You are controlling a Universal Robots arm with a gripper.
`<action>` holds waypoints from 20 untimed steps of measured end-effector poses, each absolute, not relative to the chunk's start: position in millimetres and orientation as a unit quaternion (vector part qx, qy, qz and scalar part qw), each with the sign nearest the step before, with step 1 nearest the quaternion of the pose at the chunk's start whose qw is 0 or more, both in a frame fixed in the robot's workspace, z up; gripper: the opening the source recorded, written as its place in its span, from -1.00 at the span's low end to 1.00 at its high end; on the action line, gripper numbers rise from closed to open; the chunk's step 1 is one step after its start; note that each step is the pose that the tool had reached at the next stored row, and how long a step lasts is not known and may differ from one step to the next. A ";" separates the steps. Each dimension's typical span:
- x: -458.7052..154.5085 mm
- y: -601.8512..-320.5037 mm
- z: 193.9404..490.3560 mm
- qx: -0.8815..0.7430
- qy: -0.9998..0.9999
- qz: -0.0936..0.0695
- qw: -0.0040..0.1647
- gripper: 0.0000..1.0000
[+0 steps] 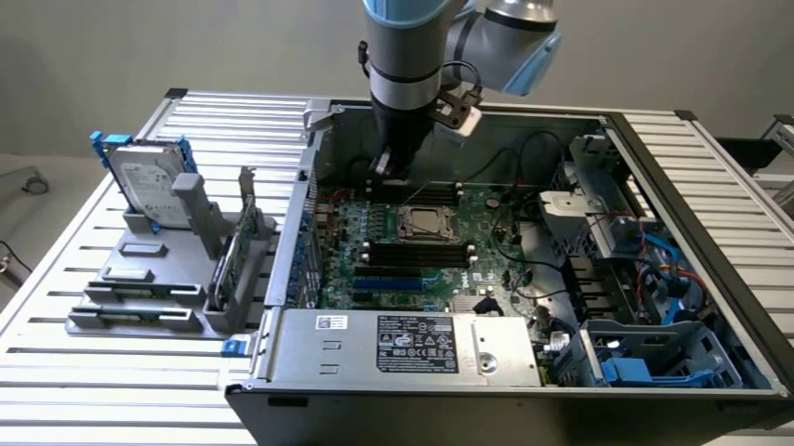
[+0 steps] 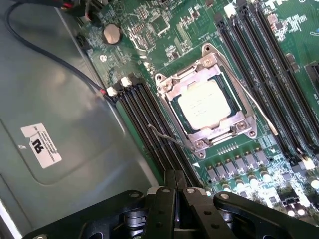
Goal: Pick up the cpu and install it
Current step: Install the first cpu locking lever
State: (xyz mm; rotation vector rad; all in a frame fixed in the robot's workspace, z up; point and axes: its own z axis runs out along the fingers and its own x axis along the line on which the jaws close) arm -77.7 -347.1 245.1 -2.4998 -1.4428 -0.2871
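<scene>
The cpu (image 2: 204,103), a small silver-grey square chip, lies flat inside the metal-framed socket (image 2: 175,78) on the green motherboard (image 2: 164,30). In the exterior view the cpu (image 1: 422,221) sits in the middle of the board inside the open computer case (image 1: 645,149). My gripper (image 2: 175,180) hangs above the board, over the black memory slots beside the socket, apart from the chip. Its two black fingers are pressed together, shut, with nothing between them. From outside, the gripper (image 1: 390,168) hovers at the far side of the board, behind the socket.
A black cable (image 2: 55,57) runs across the grey case wall to a connector by the memory slots. A thin socket lever (image 2: 259,107) lies alongside the socket. Outside the case, a hard drive in a blue bracket (image 1: 149,181) stands on a grey fixture (image 1: 137,297) at the exterior view's left.
</scene>
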 end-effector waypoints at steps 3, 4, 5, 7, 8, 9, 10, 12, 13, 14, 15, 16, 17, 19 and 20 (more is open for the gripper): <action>-77.5 -347.0 242.5 -0.856 -0.494 -0.102 0.118 -0.79; -77.5 -347.0 240.8 -0.856 -0.493 -0.102 0.118 -0.79; -77.4 -346.9 239.0 -0.856 -0.493 -0.102 0.118 -0.79; -77.3 -346.7 235.4 -0.856 -0.492 -0.102 0.118 -0.79; -77.2 -346.7 233.6 -0.857 -0.492 -0.102 0.118 -0.79; -77.1 -346.5 231.8 -0.857 -0.491 -0.102 0.118 -0.79; -76.9 -346.3 230.0 -0.857 -0.491 -0.102 0.118 -0.79; -76.6 -346.1 226.3 -0.857 -0.491 -0.102 0.118 -0.79; -76.5 -346.1 224.5 -0.857 -0.490 -0.102 0.118 -0.79; -76.4 -346.1 222.7 -0.858 -0.490 -0.102 0.117 -0.79; -76.3 -346.1 220.8 -0.858 -0.489 -0.102 0.117 -0.79; -76.3 -346.1 219.1 -0.859 -0.488 -0.102 0.117 -0.79; -76.3 -346.1 217.5 -0.859 -0.488 -0.102 0.116 -0.79; -76.1 -346.1 214.3 -0.860 -0.487 -0.102 0.116 -0.79; -76.0 -346.1 212.8 -0.860 -0.486 -0.102 0.115 -0.79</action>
